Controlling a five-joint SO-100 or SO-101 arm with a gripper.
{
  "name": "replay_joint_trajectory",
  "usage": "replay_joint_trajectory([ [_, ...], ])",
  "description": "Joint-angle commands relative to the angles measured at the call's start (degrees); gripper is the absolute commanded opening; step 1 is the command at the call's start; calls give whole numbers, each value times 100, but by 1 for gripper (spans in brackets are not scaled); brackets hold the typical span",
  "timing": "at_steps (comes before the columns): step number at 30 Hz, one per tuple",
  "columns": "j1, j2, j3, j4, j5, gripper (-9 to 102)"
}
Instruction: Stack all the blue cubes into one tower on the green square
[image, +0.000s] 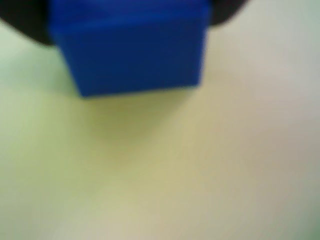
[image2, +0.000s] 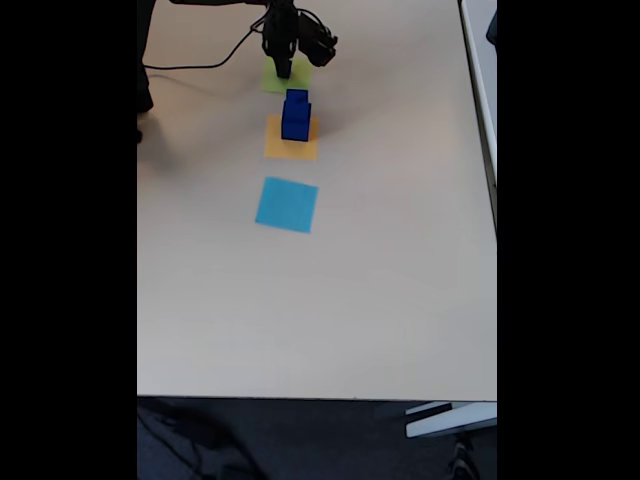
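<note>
Fixed view, L to R: light-blue square (image2: 287, 204) at 6 o'clock of orange square (image2: 291, 139); blue cubes (image2: 296, 113) stacked on orange, small atop larger. Green square (image2: 283, 76) at 12 o'clock of stack, under gripper (image2: 282, 68). Wrist view: blurred blue cube (image: 131, 47) at top edge, apparently gripped; cannot tell for certain. No legible writing/labels.

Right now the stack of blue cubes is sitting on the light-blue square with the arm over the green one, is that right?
Not quite. In the fixed view the stack of blue cubes sits on the orange square, not the light-blue square, which lies bare nearer the camera. The arm is over the green square.
</note>
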Motion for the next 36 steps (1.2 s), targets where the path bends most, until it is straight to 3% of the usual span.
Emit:
replay_joint_trajectory([
  [1, 0, 220, 9, -149, 53, 8],
  [7, 9, 281, 272, -642, -97, 11],
  [36, 246, 562, -79, -1090, -958, 19],
])
